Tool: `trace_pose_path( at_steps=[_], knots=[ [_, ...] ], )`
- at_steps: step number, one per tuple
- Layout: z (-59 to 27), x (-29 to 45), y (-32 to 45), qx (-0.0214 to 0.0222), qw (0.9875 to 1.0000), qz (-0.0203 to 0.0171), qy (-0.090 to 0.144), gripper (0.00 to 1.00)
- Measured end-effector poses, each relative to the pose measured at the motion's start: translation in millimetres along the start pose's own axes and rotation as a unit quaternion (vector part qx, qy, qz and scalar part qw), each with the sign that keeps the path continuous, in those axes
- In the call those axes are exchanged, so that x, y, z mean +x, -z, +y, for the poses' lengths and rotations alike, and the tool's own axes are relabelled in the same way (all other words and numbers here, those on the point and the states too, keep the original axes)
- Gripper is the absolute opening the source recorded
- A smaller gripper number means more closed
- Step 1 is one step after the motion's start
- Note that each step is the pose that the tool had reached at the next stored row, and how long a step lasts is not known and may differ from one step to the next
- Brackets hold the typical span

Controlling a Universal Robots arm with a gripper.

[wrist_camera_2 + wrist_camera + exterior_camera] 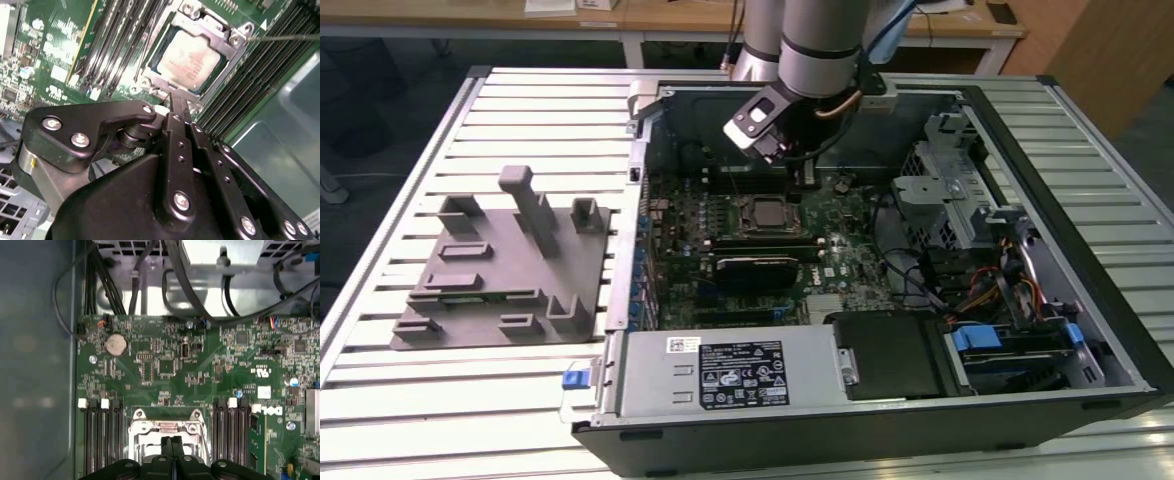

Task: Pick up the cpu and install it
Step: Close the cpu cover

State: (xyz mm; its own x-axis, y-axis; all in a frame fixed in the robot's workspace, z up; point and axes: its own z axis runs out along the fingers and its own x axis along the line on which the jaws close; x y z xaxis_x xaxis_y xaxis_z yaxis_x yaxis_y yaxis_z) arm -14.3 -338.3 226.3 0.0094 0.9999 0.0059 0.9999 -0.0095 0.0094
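Observation:
The cpu (189,61), a pale silver square chip, lies flat inside the metal socket frame (235,37) on the green motherboard (165,365). In the exterior view the socket (765,213) sits mid-board inside the open computer case (1014,300). My gripper (176,104) hangs just above the socket's edge and holds nothing, its two black fingers (172,446) pressed together. The exterior view shows the gripper (807,178) reaching down into the case from the back, a little behind the socket.
Memory slots (100,435) flank the socket on both sides. Black cables (150,270) run along the case wall. A grey fixture block (507,265) stands on the slatted table at the exterior view's left. The power supply (720,372) and drive cage (961,200) crowd the case.

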Motion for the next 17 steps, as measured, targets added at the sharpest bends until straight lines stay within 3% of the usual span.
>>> trace_pose_path(
  at_steps=[9, 17],
  knots=[
    [-21.3, -0.7, -5.3, 0.0000, 1.0000, 0.0000, 0.000, 0.11],
    [-22.4, -0.8, -5.3, 0.0001, 1.0000, 0.0000, 0.006, 0.11]
  ],
)
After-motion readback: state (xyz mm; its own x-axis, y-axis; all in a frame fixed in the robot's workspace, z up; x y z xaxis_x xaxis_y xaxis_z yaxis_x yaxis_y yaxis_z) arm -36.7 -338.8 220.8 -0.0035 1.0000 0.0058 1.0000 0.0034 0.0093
